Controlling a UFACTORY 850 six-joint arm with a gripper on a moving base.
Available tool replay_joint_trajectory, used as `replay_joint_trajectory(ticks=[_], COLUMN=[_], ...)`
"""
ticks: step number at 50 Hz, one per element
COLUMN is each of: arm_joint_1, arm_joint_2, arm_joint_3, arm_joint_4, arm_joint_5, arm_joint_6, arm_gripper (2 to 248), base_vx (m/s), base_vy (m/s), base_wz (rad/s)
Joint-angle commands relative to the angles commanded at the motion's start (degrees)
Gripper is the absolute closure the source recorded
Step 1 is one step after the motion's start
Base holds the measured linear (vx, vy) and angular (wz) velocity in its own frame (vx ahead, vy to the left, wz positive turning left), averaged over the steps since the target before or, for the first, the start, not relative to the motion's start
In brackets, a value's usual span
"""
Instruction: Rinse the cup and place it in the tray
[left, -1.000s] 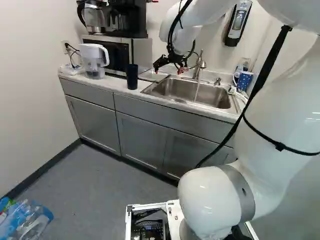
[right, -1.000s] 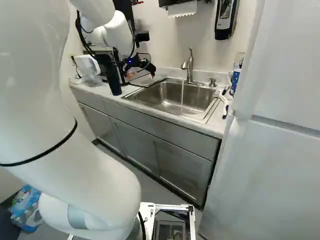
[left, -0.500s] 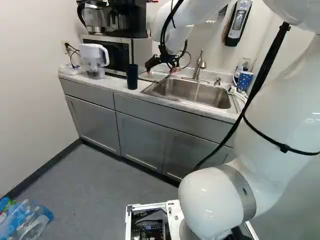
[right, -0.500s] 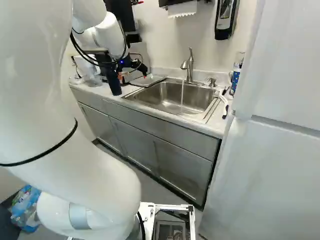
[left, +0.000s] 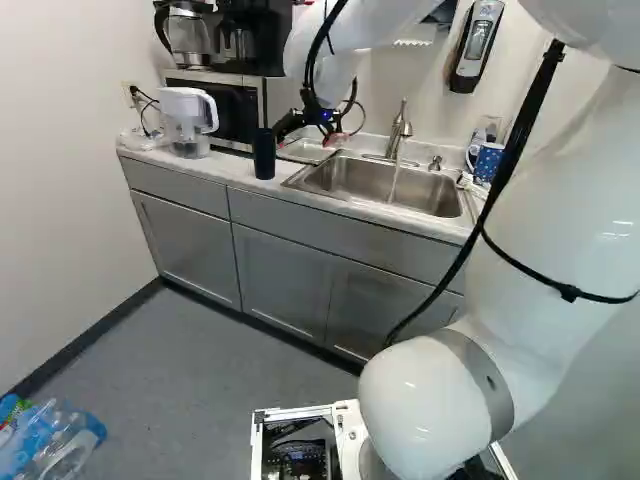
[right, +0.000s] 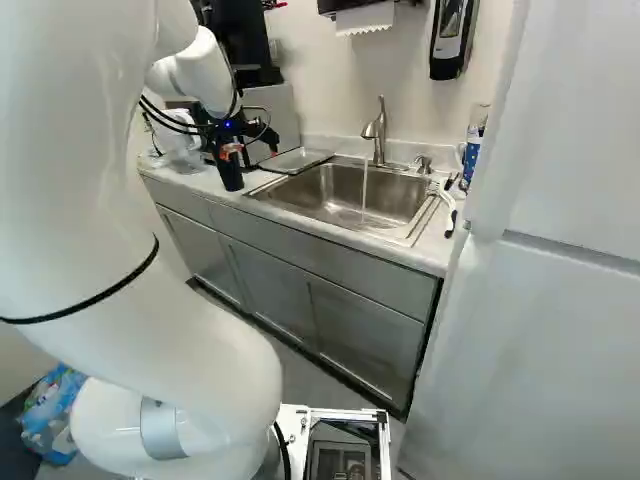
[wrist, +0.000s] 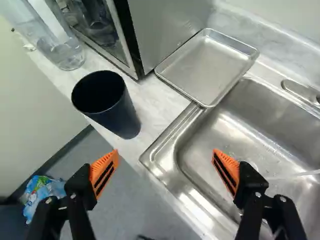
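My gripper (left: 307, 137) is over the counter near the cup, at the upper middle of the left base view. In the wrist view my gripper (wrist: 165, 157) stands wide open with nothing between its orange pads. The dark blue cup (wrist: 117, 112) stands upright on the counter, ahead of the gripper, nearer one finger and touched by neither. The shallow metal tray (wrist: 207, 67) lies empty between the microwave and the sink. Water runs from the faucet (right: 376, 130) into the sink (right: 335, 195).
Beside the cup is the microwave (left: 230, 105) with a coffee maker (left: 240, 40) on top. A clear pitcher (left: 186, 120) stands farther along the counter. A blue patterned mug (left: 487, 160) is past the sink. Bottles in plastic (left: 50, 440) lie on the floor.
The arm has swung leftward in both base views, bringing the gripper from beside the faucet side toward the cup. Its fingers have stayed open. The base, cup and tray have not moved.
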Motion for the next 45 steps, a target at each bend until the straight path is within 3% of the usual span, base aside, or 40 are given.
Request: replay_joint_trajectory(ticks=[16,45], arm_joint_1=[2.75,5.55], arm_joint_2=[-2.32,-4.46], arm_joint_3=[-0.84,0.77], arm_joint_4=[0.0,0.0], arm_joint_5=[1.09,14.4], arm_joint_6=[0.0,0.0], arm_gripper=[3,3], base_vx=[0.0,0.0], base_vy=[0.0,0.0], base_wz=[0.0,0.0])
